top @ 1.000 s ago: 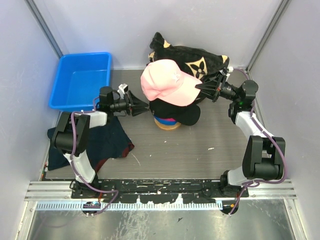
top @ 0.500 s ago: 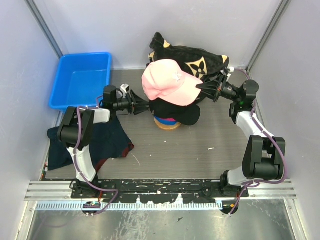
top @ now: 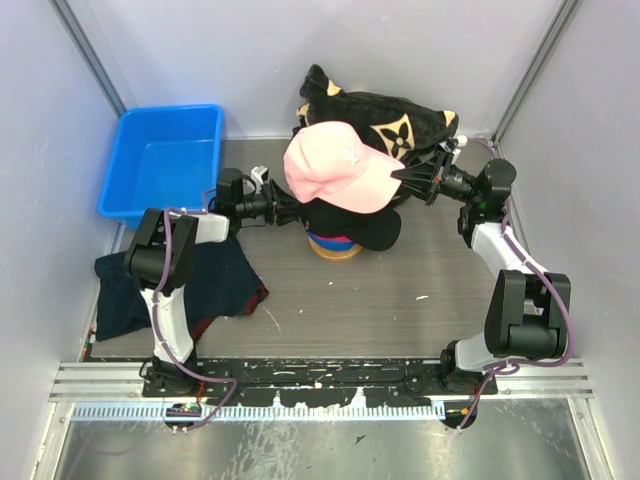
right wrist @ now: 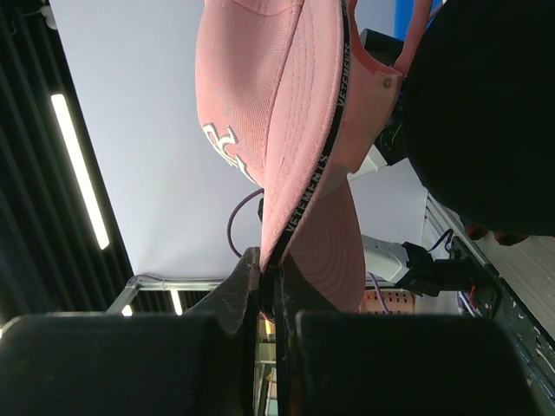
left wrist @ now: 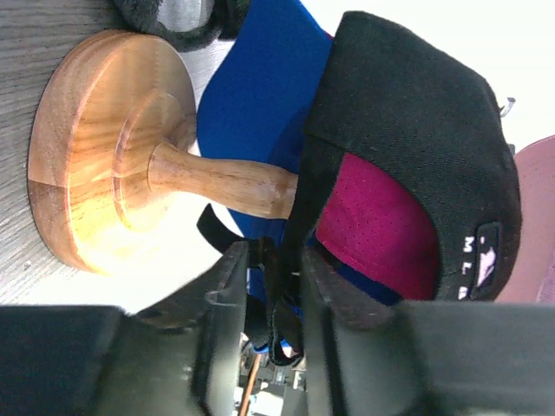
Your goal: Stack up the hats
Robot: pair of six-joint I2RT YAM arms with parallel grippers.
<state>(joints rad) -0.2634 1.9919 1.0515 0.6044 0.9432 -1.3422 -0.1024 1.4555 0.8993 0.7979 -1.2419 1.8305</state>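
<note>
Hats cover the wooden stand overhead; left wrist view shows its stem.

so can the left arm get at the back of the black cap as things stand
Probably yes. The left gripper sits at the rear of the black cap, jaws open either side of its back strap. The pink cap, pinched by the right gripper, hangs higher and seems clear of that side.
</note>
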